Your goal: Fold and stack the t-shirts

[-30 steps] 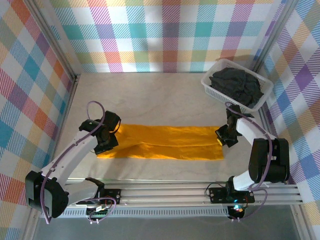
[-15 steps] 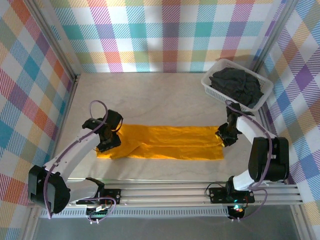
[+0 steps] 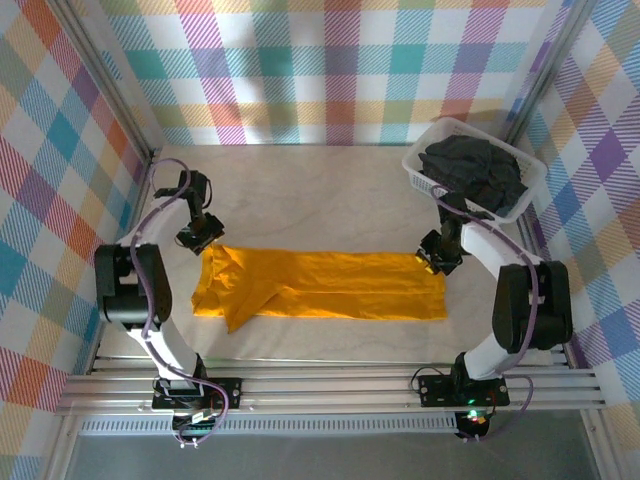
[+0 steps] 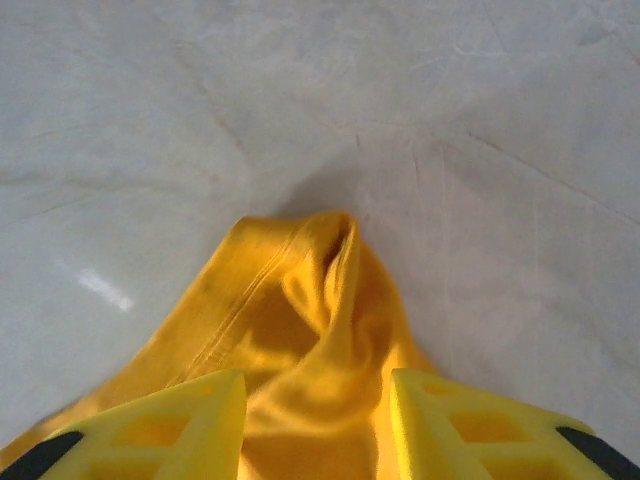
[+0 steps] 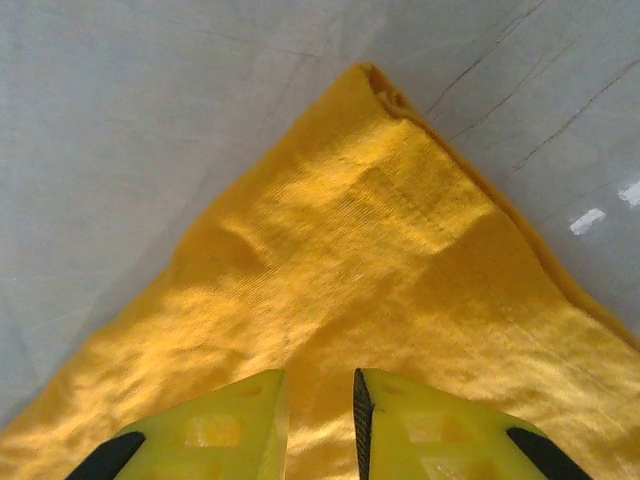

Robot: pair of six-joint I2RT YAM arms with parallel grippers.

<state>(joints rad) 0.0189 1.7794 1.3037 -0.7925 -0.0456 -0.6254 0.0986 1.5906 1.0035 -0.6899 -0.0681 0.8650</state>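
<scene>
Orange-yellow t-shirt (image 3: 330, 287), long axis left-right, ends not yet pinched by left gripper (image 4: 315, 388), right gripper (image 5: 320, 380)

Arms outstretched; left claw (image 3: 200, 238) (image 4: 315, 430), right claw (image 3: 432, 256) (image 5: 318, 420) low, still open over orange-yellow t-shirt (image 3: 330, 285).

Lab cell: plaid backdrop walls (image 3: 330, 70)

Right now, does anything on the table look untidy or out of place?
Yes. The left end of the orange shirt is bunched and skewed, one corner pointing toward the near edge, while its right end lies flat and square.
</scene>
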